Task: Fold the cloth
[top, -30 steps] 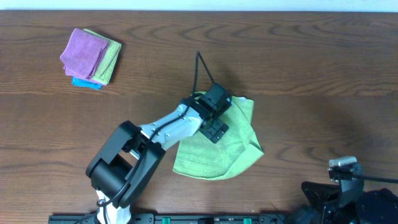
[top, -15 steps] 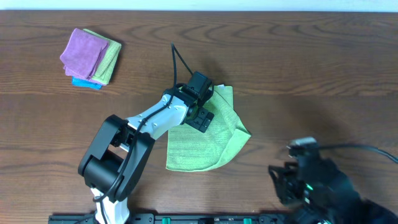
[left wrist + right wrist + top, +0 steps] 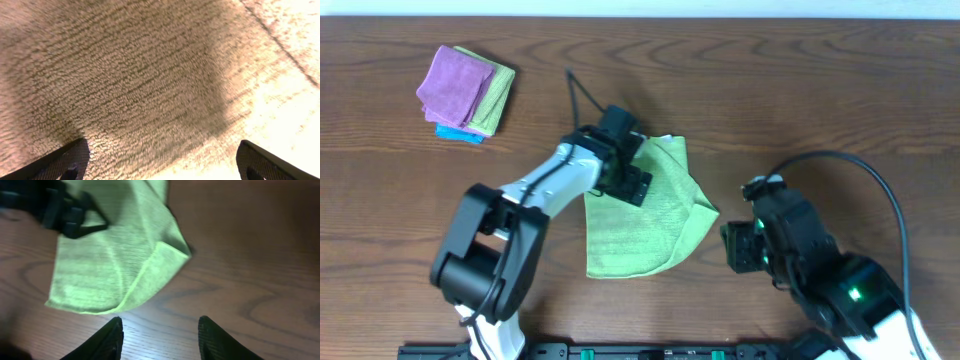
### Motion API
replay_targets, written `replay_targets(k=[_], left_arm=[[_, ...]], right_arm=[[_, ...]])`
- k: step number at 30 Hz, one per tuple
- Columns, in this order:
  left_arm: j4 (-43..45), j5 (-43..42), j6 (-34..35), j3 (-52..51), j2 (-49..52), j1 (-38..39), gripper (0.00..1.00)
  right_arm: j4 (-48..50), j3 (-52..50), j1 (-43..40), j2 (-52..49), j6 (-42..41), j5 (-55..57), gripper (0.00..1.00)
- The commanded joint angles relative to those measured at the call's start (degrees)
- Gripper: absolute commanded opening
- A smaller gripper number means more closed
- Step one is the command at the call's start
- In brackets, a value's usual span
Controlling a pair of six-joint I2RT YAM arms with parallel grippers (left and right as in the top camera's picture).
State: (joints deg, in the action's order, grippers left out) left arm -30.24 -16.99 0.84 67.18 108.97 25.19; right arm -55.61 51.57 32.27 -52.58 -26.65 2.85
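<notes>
The cloth [image 3: 645, 215] is laid near the middle of the table [image 3: 820, 100], slightly toward 6 o'clock in the overhead view. It is not flat. Along its 3 o'clock side a flap is turned over, and a raised ridge is seen there in the right wrist view [image 3: 115, 260]. Its 11 o'clock corner is covered by the left gripper [image 3: 625, 178], whose fingers are spread wide with nothing pinched. In the left wrist view only pile [image 3: 150, 75] is seen between them. Whether the cloth is pressed down cannot be told.

The right gripper [image 3: 740, 245] is held just off the cloth at 4 o'clock, over bare wood. Its fingers [image 3: 112, 337] are parted and nothing is gripped.

The step is judged to be the taking of the loose 3 o'clock edge for a fold. It would best be done with the corner pinched through both layers of the flap. The edge should then be lifted only a little and carried toward 9 o'clock, while the far side is kept pinned. Otherwise the whole piece may be dragged.

No container is seen. Well apart at 10 o'clock, a purple cloth [image 3: 453, 85] is stacked on a yellow-green cloth [image 3: 495, 100] and a blue one [image 3: 458, 134].
</notes>
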Motion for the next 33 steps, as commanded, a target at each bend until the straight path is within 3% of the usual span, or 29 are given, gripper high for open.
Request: replay_targets(k=[1,7,18,27,28,33], left_arm=[[-1.88,-8.48,1.53,-1.33,-5.62,-3.78,0.96],[-5.60,-12.09,1.27,-1.33,-18.95,-9.11,0.95],[-16.79,-11.45,0.44,-1.33,-42.73,-9.53,0.95],[-22.93,-7.91,0.44,-1.33,-52.19,-9.53,0.96],[-23.26,-7.89,0.44,-1.33,-52.26,-9.53,0.95],[-23.98,-7.89,0.44,-1.40,-52.02,-9.53,0.95]], right_arm=[[1.11,0.11,-3.34,-4.68,2.25,-3.54,0.47],[8.13,0.11,-8.28,-14.43,7.91,-10.19,0.46],[18.73,0.11,-8.70,-32.85,13.86,-13.42,0.44],[23.32,0.11,-8.68,-40.92,16.28,-13.49,0.43],[23.47,0.11,-8.63,-41.44,16.41,-13.49,0.41],[23.02,0.11,-8.63,-42.23,16.46,-13.88,0.11]])
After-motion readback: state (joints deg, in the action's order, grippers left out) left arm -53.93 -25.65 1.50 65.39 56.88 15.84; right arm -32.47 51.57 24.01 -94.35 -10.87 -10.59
